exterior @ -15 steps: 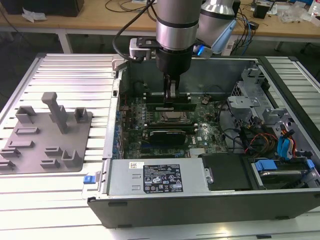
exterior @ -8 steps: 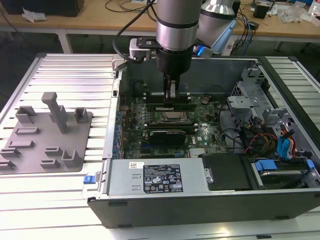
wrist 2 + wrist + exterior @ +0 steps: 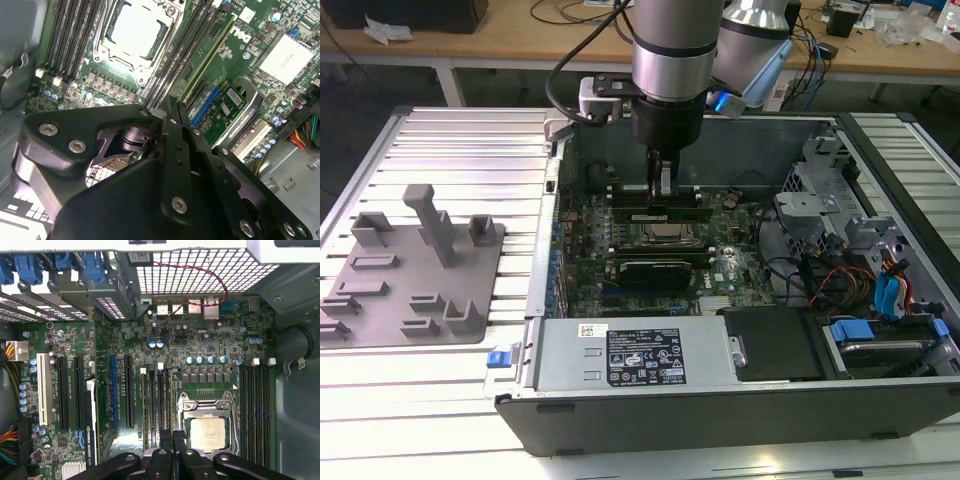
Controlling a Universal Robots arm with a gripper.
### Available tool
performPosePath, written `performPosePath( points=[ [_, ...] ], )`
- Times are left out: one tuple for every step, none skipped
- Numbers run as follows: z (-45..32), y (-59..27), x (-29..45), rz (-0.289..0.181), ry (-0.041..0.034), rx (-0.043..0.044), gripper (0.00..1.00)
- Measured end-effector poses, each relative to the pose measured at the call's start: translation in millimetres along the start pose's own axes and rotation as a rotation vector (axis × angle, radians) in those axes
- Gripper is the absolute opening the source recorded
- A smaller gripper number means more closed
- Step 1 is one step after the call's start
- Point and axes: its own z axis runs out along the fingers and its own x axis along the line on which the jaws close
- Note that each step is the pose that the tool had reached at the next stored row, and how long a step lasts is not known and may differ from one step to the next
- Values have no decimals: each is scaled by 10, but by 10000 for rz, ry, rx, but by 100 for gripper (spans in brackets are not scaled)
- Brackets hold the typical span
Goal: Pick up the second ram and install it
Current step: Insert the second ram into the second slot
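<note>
**Second wrist view:** my hand (image 3: 170,104) stood over the motherboard (image 3: 235,60) with its fingers (image 3: 175,150) brought together; there was no more than a hairline between them, with the second ram held in it; the second ram (image 3: 211,56), as I took the one green stick to be, hung on edge from my fingers, above the board; it was gripped between my fingertips, its long axis parallel to the dark slots; its near part passed behind the fingers.

**First wrist view:** the hand (image 3: 173,434) showed the same closed pose; its tips sat over the memory slots (image 3: 152,400) just beside the CPU socket (image 3: 207,432); the slit between the fingers ran in line with the slots' length.

**Exterior view:** the hand (image 3: 662,190) stood inside the open computer case (image 3: 720,420), about mid-length of the slot rows by the CPU socket (image 3: 665,237); those rows ran from the exterior view's left to its right, which I judged to be the stick's axis as well; the grey fixture (image 3: 415,265) lay well apart on the surface (image 3: 460,140), toward the exterior view's left.
</note>
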Motion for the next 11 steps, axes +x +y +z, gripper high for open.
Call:
performPosePath(
  points=[
    [23, 0, 1, 0, 10, -3, 9],
    [34, 0, 1, -1, 10, -3, 9],
    [51, 1, 2, 0, 11, -3, 9],
    [80, 1, 2, -1, 9, -2, 9],
    [110, 1, 2, -1, 8, -2, 9],
    [152, 1, 3, -1, 9, -2, 9],
    [172, 2, 4, 0, 9, -2, 9],
    [175, 2, 4, 0, 10, -2, 9],
    [175, 2, 4, 0, 13, -4, 9],
    [177, 2, 4, 0, 11, -4, 9],
    [178, 2, 4, 0, 10, -3, 9]
  ],
)
